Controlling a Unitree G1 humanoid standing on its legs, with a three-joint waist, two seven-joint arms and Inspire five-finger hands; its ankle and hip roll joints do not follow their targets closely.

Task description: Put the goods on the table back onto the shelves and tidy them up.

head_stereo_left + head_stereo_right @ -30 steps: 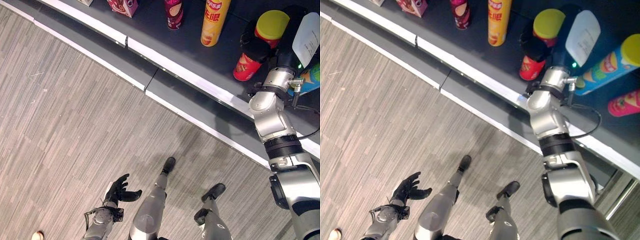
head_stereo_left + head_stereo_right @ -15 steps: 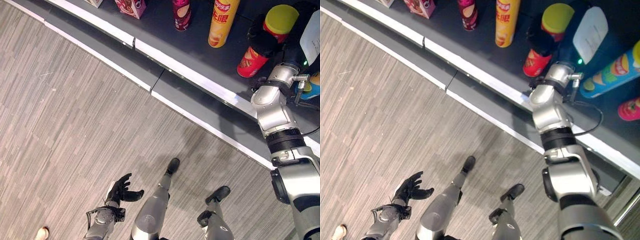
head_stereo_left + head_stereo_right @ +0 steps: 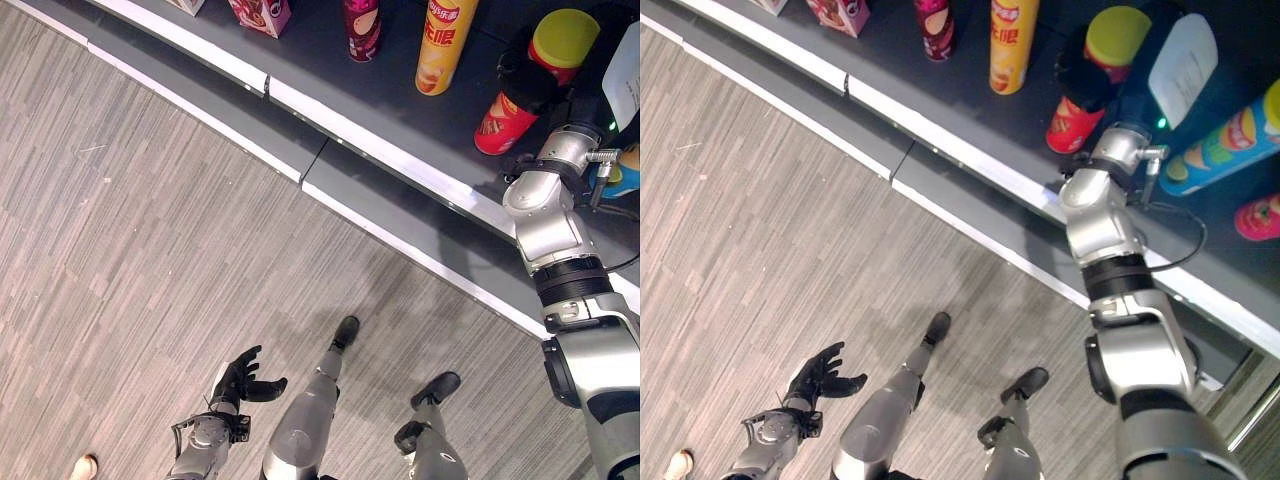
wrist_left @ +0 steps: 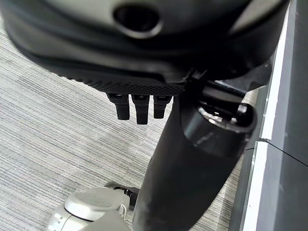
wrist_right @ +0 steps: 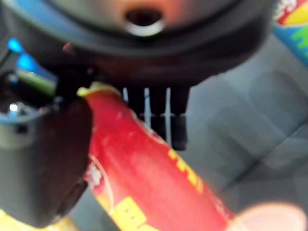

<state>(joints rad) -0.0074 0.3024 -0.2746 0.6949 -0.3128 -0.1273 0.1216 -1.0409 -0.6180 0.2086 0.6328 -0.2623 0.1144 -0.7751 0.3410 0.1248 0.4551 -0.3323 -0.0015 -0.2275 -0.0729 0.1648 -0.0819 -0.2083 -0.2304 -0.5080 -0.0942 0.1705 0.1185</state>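
A red canister (image 3: 495, 128) with a yellow lid (image 3: 562, 38) stands tilted on the dark shelf (image 3: 320, 60). My right hand (image 3: 526, 88) is shut on its middle. In the right wrist view the red canister (image 5: 159, 187) lies between the thumb (image 5: 43, 159) and the fingers (image 5: 159, 113). My left hand (image 3: 240, 378) hangs low over the floor, open and holding nothing, and its straight fingers (image 4: 137, 108) show in the left wrist view.
Along the shelf stand a tall yellow can (image 3: 440, 45), a maroon can (image 3: 362, 25) and a pink box (image 3: 262, 12). A blue can (image 3: 1220, 140) and a pink can (image 3: 1260, 215) stand to the right. The shelf's white front edge (image 3: 380, 150) runs diagonally. A person's shoe (image 3: 82, 466) is at the lower left.
The whole picture has shifted slightly, so the camera moved. My right hand stays shut on the red canister at the shelf. My left hand has not moved.
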